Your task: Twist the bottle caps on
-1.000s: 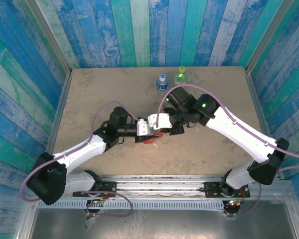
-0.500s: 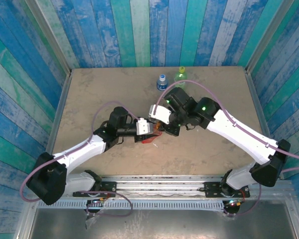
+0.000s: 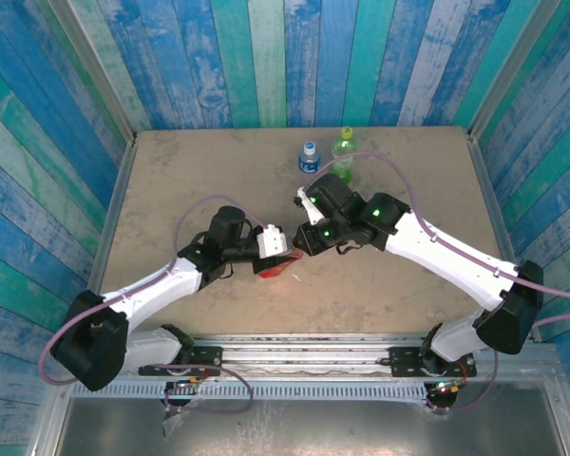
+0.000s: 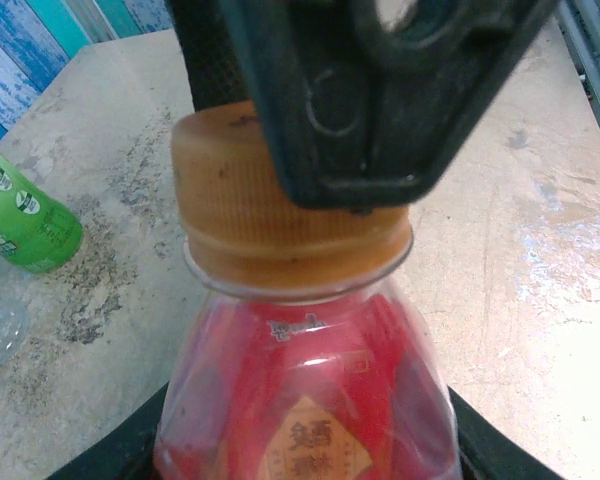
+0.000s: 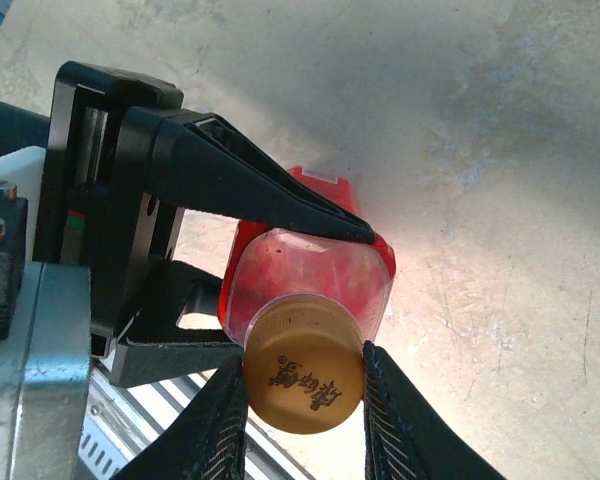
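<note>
Over mid-desk point(image 3: 190, 171): red bottle point(image 4: 300, 400) clamped in left jaws, orange cap point(image 5: 302, 380) pinched between right jaws. Probably light, thin-walled, slick; best taken by ribbed cap rim, body squeezed gently.

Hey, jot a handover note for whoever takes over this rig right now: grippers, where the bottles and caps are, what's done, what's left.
Left gripper: shut on the red bottle, mid-table.
Right gripper: shut on the orange cap, which sits on that bottle's neck.
Green bottle and clear bottle: upright at the far edge, both apparently capped.
Left to do: finish twisting the orange cap. How tight it is can't be judged.
</note>
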`<state>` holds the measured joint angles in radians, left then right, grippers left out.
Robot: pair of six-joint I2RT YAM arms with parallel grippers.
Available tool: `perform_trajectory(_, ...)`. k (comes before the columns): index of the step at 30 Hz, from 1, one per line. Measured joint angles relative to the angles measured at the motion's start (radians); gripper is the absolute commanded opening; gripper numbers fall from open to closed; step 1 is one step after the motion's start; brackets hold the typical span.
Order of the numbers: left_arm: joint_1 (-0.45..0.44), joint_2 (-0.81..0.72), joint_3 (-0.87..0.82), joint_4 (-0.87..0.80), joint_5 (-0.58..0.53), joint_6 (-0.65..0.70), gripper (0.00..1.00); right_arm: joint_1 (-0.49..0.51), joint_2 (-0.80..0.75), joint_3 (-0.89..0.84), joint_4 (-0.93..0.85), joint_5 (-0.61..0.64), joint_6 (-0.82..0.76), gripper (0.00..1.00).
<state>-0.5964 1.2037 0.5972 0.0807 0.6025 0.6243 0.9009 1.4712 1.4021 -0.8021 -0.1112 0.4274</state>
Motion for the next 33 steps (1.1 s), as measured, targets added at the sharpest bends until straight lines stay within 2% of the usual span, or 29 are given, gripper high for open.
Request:
perform_trajectory(2, 0.002, 0.000, 0.000, 0.010, 0.001, -0.016, 0.47, 0.000, -0.005, 0.000, 0.006, 0.003, -0.024, 0.40)
perform_trajectory(3, 0.006, 0.000, 0.000, 0.018, 0.005, -0.026, 0.47, 0.000, -0.011, 0.000, 0.010, 0.004, -0.045, 0.44)
perform_trajectory(9, 0.093, 0.000, 0.000, 0.214, 0.151, -0.164, 0.47, 0.000, -0.146, -0.093, 0.105, 0.017, -0.262, 0.55)
perform_trajectory(14, 0.117, 0.001, -0.002, 0.335, 0.285, -0.256, 0.47, -0.001, -0.365, -0.325, 0.390, -0.049, -0.397, 0.65)
perform_trajectory(18, 0.117, 0.003, -0.002, 0.365, 0.355, -0.279, 0.48, -0.001, -0.437, -0.485, 0.614, -0.096, -0.436, 0.65)
perform_trajectory(24, 0.117, 0.003, -0.002, 0.371, 0.405, -0.284, 0.48, -0.001, -0.375, -0.514, 0.795, -0.130, -0.446, 0.60)
perform_trajectory(27, 0.117, 0.003, -0.002, 0.366, 0.421, -0.280, 0.48, -0.001, -0.343, -0.514, 0.866, -0.150, -0.436, 0.54)
perform_trajectory(33, 0.117, 0.004, -0.002, 0.360, 0.430, -0.273, 0.48, -0.002, -0.316, -0.520, 0.927, -0.160, -0.416, 0.34)
